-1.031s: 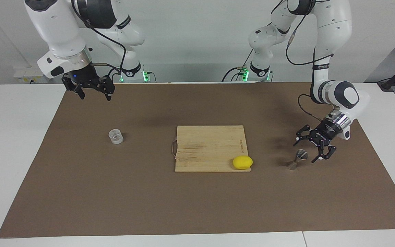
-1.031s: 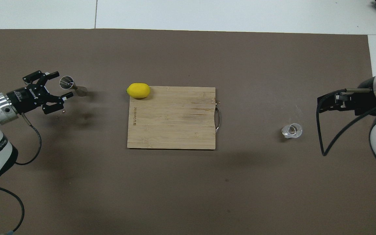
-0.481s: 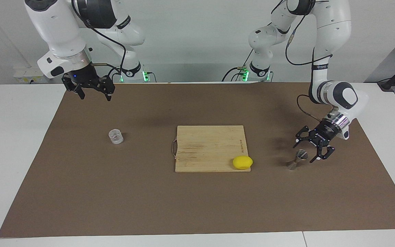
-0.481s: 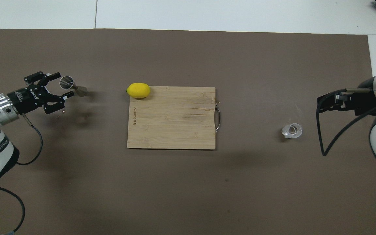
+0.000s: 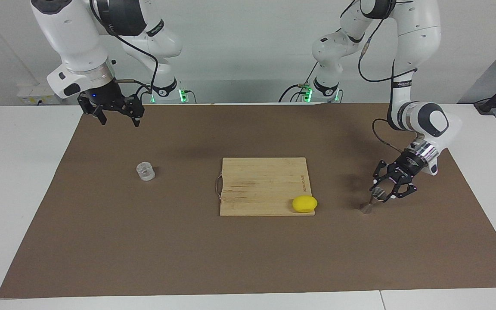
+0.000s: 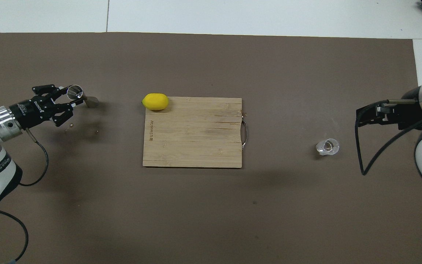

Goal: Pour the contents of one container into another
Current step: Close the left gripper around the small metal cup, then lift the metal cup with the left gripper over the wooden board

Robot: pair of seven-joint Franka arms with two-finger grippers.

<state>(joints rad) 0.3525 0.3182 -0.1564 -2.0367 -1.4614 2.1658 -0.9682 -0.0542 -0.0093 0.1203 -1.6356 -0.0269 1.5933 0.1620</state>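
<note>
Steel first: your left gripper [image 5: 379, 194] has its fingers pinched onto the upper cone of the jigger [image 5: 370, 203], low over the mat at the left arm's end of the table. The jigger's foot looks to rest on the mat [image 5: 248, 258]. Seen from overhead, its open mouth sits right at the fingertips, about 9 o'clock from the lemon [image 6: 155, 101].

The lemon lies at the corner of the cutting board [image 6: 192, 139], touching its edge, well apart from the jigger.

The glass cup [image 6: 328, 147] stands alone at about 3 o'clock from the board in the overhead view, toward the right arm's end. Contents: cannot tell.

Your right gripper [image 5: 116, 115] waits up in the air, jaws spread, holding nothing, over the mat at the right arm's end.

Risks, as I judge them: a sloped, polished cone gives poor purchase, so the jigger may slip or swing when lifted. Cup and jigger are well apart; pouring into that narrow mouth invites spills if either tilts.
</note>
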